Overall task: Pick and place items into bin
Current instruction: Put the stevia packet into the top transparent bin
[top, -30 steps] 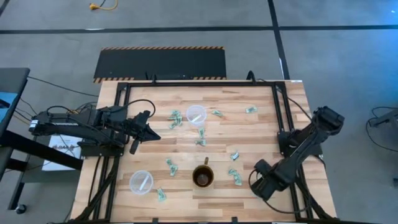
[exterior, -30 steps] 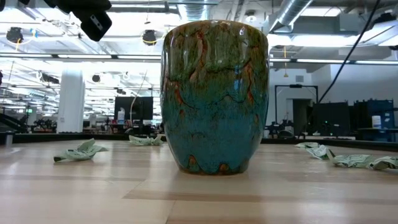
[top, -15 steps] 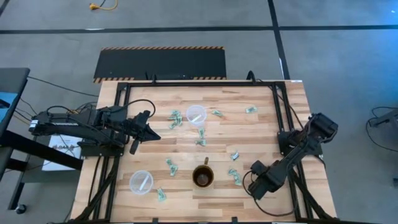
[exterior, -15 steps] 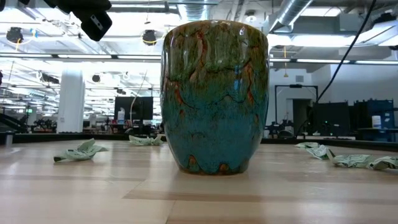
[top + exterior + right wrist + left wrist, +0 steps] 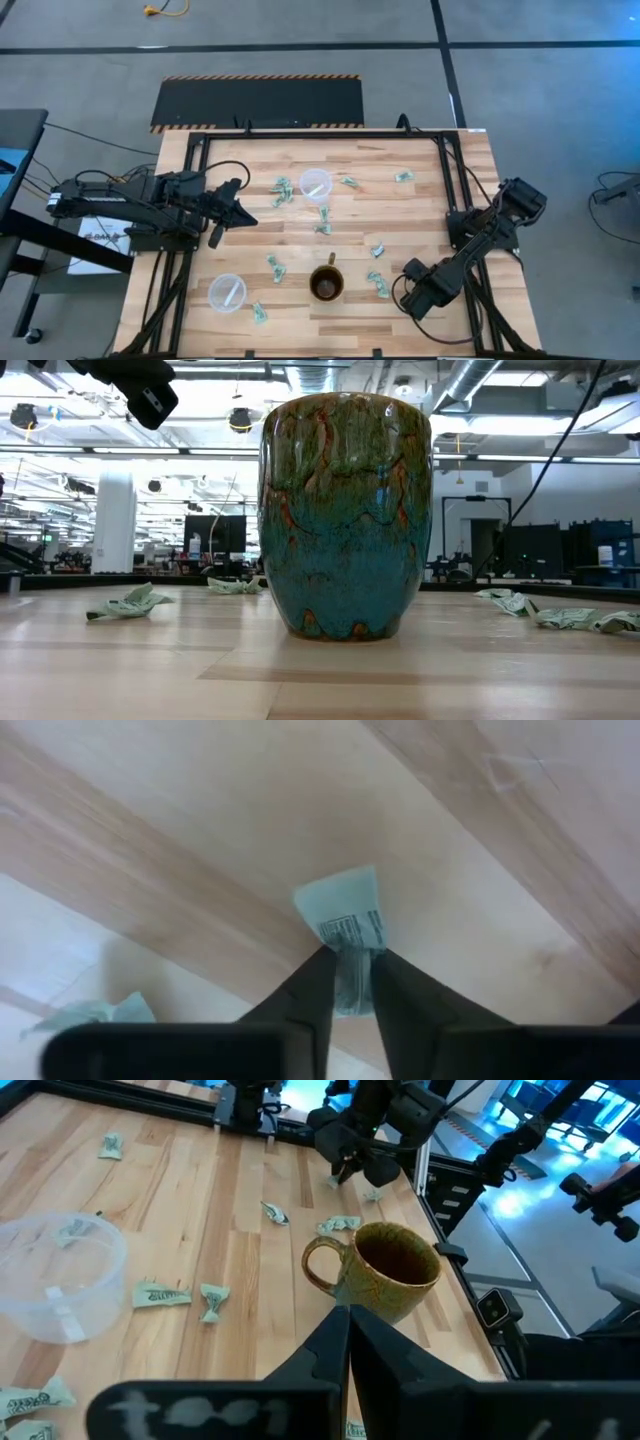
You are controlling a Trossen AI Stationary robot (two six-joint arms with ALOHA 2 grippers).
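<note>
Your right claw (image 5: 350, 982) has pinched narrow on a crumpled wrapper (image 5: 345, 915), at four o'clock from the mug (image 5: 326, 284); it's feather-light and limp, so grip mid-crease.

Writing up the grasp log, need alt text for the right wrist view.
The right gripper is shut on a pale green-and-white wrapper, its two dark fingers pinching the lower end just above the wooden table. A second wrapper lies beside it at the frame edge.
</note>
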